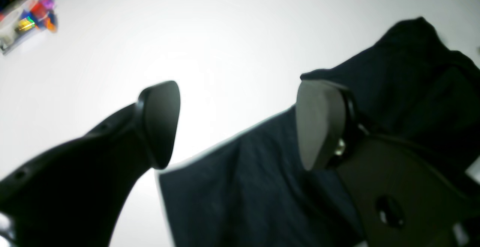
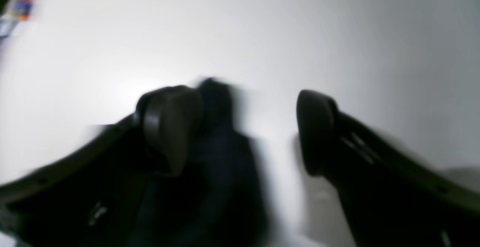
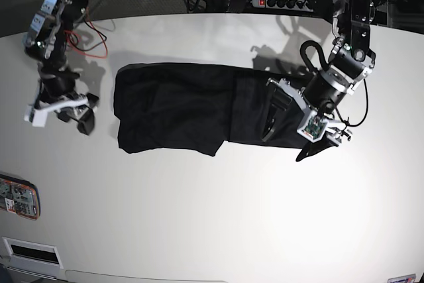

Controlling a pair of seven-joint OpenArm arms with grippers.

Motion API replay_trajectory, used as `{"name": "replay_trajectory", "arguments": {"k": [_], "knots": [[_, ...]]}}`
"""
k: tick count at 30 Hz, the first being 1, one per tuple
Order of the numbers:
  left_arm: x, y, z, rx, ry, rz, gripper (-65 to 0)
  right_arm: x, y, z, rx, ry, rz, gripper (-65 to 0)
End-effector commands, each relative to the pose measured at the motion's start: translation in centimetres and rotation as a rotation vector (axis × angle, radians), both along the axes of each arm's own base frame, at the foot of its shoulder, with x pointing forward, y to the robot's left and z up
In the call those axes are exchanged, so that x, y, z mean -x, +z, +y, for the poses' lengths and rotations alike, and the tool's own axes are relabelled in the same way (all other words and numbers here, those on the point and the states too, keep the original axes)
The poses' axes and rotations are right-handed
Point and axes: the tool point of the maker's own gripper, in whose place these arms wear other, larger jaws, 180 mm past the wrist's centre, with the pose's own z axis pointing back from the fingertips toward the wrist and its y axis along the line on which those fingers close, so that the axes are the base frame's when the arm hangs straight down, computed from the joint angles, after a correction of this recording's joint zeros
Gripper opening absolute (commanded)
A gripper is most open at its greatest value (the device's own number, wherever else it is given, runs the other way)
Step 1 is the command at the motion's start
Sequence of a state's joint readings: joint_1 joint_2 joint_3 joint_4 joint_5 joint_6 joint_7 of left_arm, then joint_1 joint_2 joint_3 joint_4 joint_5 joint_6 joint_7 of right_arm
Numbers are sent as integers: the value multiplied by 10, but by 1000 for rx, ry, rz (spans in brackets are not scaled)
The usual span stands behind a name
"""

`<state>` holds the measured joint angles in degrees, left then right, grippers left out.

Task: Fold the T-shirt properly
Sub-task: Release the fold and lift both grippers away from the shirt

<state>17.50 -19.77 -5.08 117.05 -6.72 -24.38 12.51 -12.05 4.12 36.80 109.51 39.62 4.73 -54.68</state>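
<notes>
The black T-shirt [image 3: 185, 107] lies spread lengthwise across the middle of the white table, its right part folded over into a narrower band. My left gripper [image 3: 292, 135] hovers open at the shirt's right end. In the left wrist view one of its fingers [image 1: 318, 127] stands over the T-shirt [image 1: 258, 187] and the other over bare table, so the left gripper [image 1: 240, 127] straddles the cloth's edge. My right gripper [image 3: 85, 114] sits just off the shirt's left edge. It is open [image 2: 243, 130] in a blurred right wrist view, with dark fabric [image 2: 221, 157] beside one finger.
A phone-like item [image 3: 18, 197] lies near the front left table edge. A red cable [image 3: 93, 48] trails at the back left, and a power strip [image 3: 285, 1] and cables sit behind the table. A box of colourful items [image 1: 26, 18] shows far off.
</notes>
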Motion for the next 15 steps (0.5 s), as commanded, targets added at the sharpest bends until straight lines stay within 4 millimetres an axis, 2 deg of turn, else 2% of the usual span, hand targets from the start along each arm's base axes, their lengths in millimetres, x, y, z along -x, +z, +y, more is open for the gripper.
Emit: {"name": "replay_trajectory", "arguments": {"k": [1, 3, 5, 9, 13, 15], "knots": [[2, 14, 4, 4, 4, -65, -194, -7, 15, -2, -11, 7, -53, -228], [5, 17, 10, -11, 11, -105, -194, -5, 0, 2, -50, 24, -4, -228], [8, 22, 19, -5, 41, -143, -194, 2, -25, 3, -89, 32, 81, -228], [4, 35, 49, 38, 197, -211, -194, 14, -66, -2, -101, 82, 191, -228], [4, 36, 60, 33, 234, -217, -194, 23, -101, 11, -94, 188, 296, -228], [4, 35, 63, 30, 241, -213, -194, 24, -110, 23, -101, 217, 311, -228]]}}
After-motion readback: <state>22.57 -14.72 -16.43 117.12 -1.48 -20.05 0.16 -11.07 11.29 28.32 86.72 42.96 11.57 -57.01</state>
